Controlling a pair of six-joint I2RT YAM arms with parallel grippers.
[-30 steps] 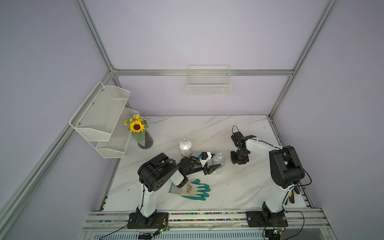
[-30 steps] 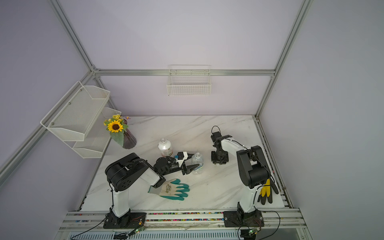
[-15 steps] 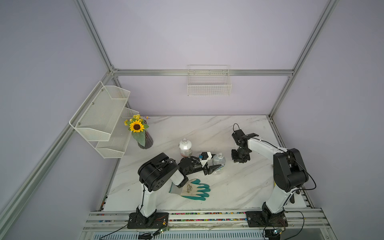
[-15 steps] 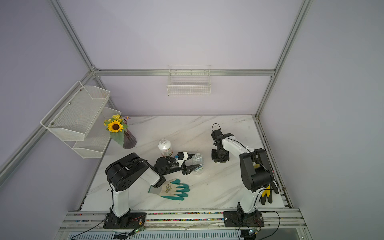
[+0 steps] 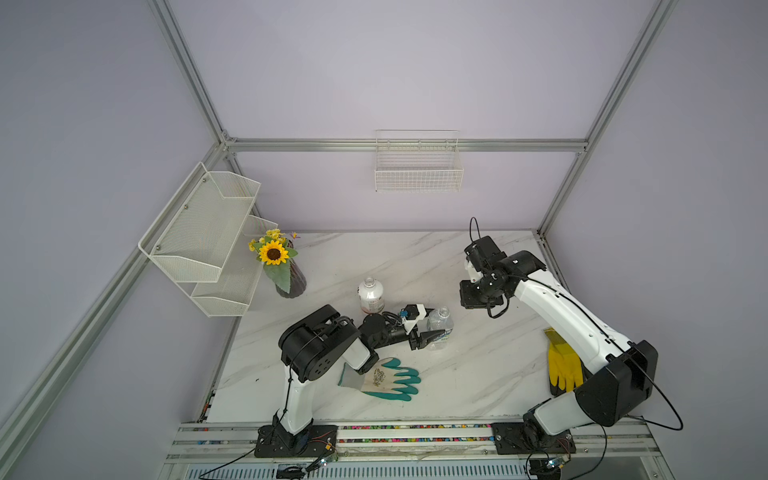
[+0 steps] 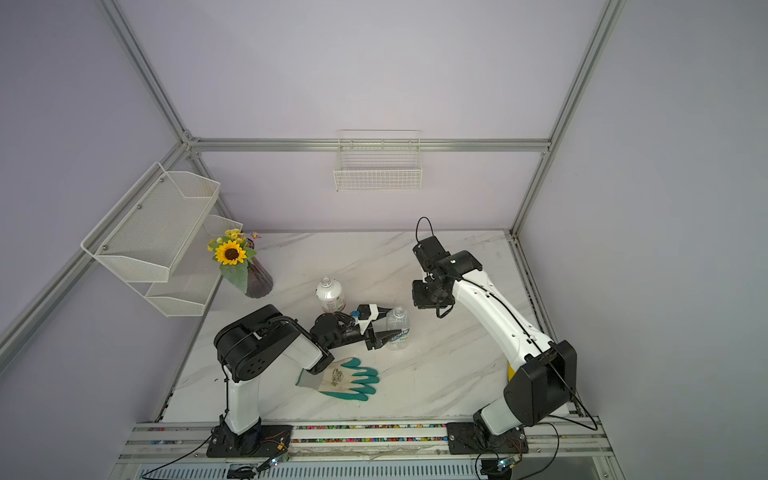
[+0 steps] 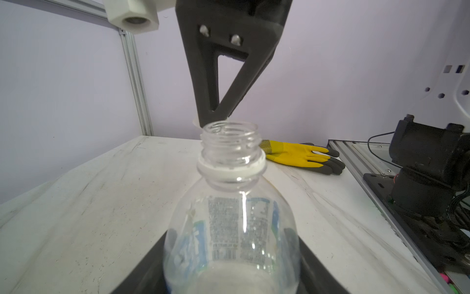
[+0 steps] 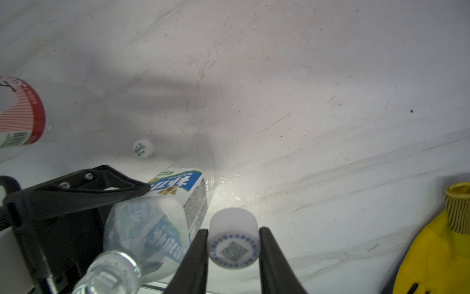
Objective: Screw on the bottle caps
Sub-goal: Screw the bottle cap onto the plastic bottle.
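At the far left the dark vase with its sunflower stands on the marble table, apart from my work. To its right is the white-wrap bottle, upright, its mouth open, and nothing touches it.

Next comes my left gripper. Its fingers press from two sides on the labelled body of the clear bottle, so it holds this bottle upright near the middle of the table. The mouth of the bottle is open, with only the white ring under the thread. In front of this arm a green glove lies flat.

The second cap lies on the table, print upward, between the two bottles.

More to the right, my right gripper is narrow and pinches the white cap between both fingers. This cap is in the air just beside the clear bottle, not on its mouth.

At the right edge a yellow glove lies, partly under my right arm.
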